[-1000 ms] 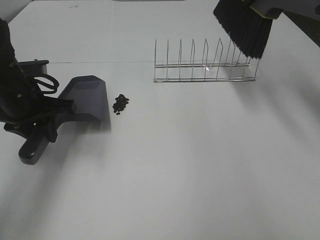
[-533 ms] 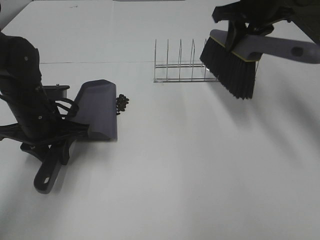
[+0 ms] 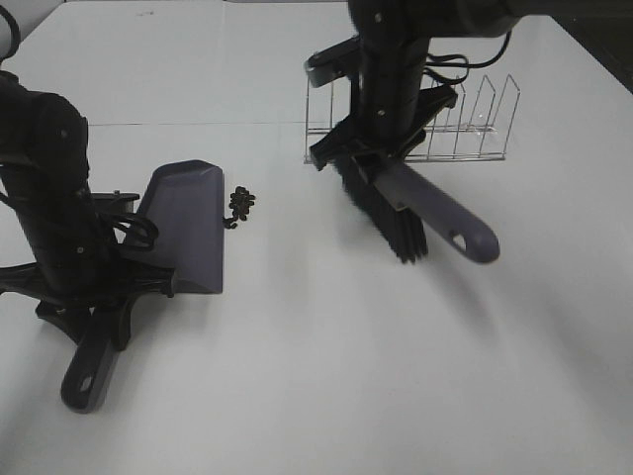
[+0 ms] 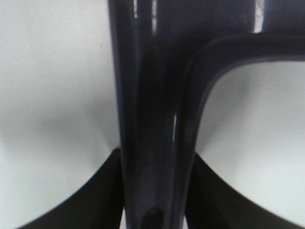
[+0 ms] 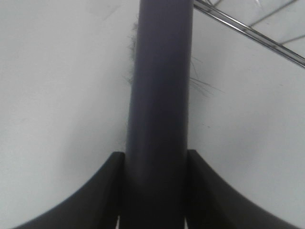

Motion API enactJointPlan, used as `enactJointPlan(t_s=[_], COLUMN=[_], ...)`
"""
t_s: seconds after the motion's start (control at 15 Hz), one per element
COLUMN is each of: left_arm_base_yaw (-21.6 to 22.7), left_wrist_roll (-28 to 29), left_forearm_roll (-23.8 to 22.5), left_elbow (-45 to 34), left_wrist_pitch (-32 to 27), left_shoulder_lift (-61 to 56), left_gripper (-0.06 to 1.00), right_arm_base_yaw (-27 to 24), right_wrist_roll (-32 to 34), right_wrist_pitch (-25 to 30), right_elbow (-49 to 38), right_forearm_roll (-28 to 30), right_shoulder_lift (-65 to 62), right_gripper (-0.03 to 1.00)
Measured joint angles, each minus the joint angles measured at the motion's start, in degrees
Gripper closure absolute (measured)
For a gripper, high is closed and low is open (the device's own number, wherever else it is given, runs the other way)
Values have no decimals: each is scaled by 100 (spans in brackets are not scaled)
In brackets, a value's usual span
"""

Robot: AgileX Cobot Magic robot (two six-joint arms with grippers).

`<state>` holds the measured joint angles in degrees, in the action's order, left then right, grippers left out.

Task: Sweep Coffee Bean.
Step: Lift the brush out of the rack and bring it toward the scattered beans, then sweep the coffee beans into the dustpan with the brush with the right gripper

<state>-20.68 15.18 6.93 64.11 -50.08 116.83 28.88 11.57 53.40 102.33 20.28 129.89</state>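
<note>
A small pile of dark coffee beans lies on the white table, just right of the grey-purple dustpan. My left gripper is shut on the dustpan's handle, with the pan's mouth facing the beans. My right gripper is shut on the brush handle. The brush has black bristles down on the table, well to the right of the beans, and its handle end points right.
A wire dish rack stands at the back, behind my right arm; it also shows in the right wrist view. The white table stretches around it all.
My right arm swung the brush down and left from above the rack to the table. My left arm shifted the dustpan slightly, its mouth by the beans.
</note>
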Motion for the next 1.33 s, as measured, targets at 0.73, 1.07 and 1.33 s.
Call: enactJointPlan(t_s=[0.73, 1.07, 1.33], left_arm_base_yaw=[0, 0, 0], left_wrist_roll=[-40, -40, -40], left_forearm_roll=[0, -6, -6], left_elbow=[0, 0, 0], left_wrist_pitch=[-23, -34, -34], left_shoulder_lift=[0, 0, 0], left_gripper=[63, 63, 63], right_arm_base_yaw=[1358, 1404, 1432], right_wrist_roll=[-476, -453, -447], right_wrist_pitch=[917, 1616, 1679], right_elbow=[2762, 4114, 4652], right_forearm_roll=[-1071, -1513, -917], right_shoulder_lift=[1765, 1925, 1748], right_gripper=[68, 68, 68])
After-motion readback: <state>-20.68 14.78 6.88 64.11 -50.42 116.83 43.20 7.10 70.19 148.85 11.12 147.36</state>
